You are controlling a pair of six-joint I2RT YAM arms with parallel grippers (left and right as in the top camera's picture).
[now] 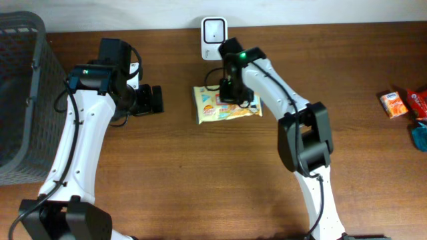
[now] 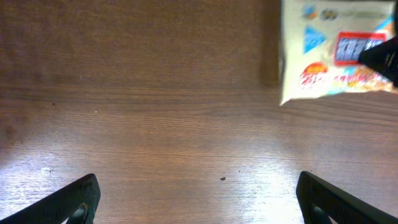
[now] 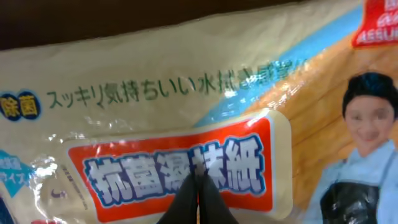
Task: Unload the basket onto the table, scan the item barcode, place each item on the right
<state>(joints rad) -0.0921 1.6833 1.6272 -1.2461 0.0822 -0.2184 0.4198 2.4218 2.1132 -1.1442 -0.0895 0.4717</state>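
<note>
1 wooden table (image 1: 200, 173) — left tool (image 2: 198, 193) gaping, right tool (image 3: 198, 180) clenched against wipes pack (image 1: 208, 107).

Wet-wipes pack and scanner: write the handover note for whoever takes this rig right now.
Left gripper: open, empty, over bare table left of the pack.
Right gripper: shut, fingertips pinched together on the front label of the wet-wipes pack.
The pack lies flat, printed face up, just in front of the white scanner at the table's back edge.
Done: pack reached.
Left: lift it, find the barcode (none shows on this face), present it to the scanner.
</note>
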